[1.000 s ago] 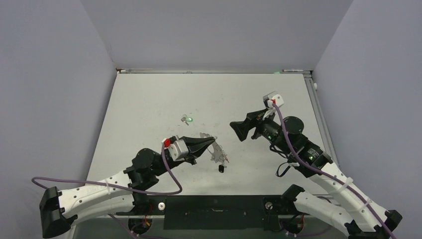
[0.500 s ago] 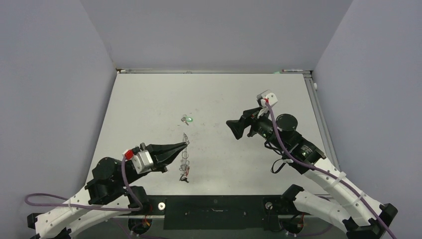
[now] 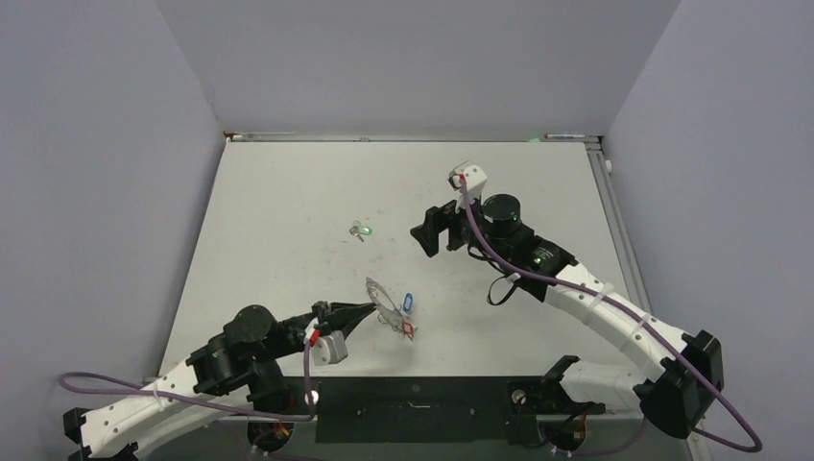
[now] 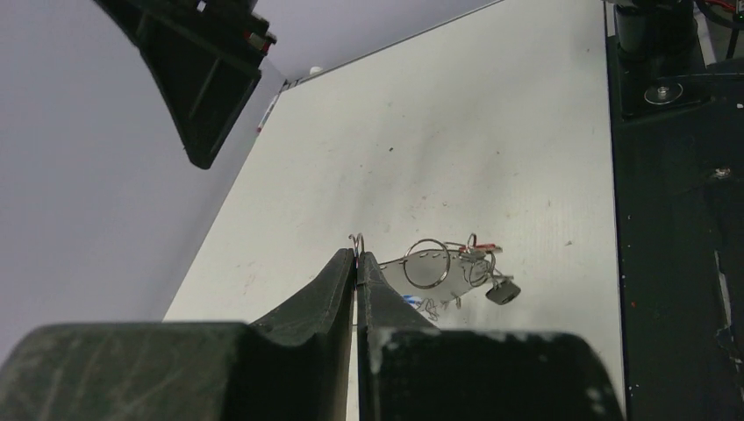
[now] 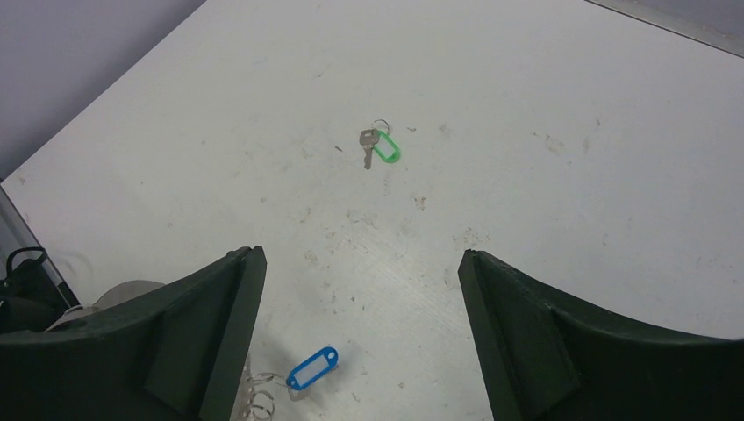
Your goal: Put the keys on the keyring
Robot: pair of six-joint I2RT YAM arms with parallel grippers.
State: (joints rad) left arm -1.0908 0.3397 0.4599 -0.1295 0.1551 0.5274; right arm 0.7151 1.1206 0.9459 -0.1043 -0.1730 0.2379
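Left gripper pinches the keyring: hold it steady. Right gripper, spread, should centre over the green key.

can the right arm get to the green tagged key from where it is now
Probably yes: the right tool is open and facing the green-tagged key, which lies alone on the table with nothing between them.
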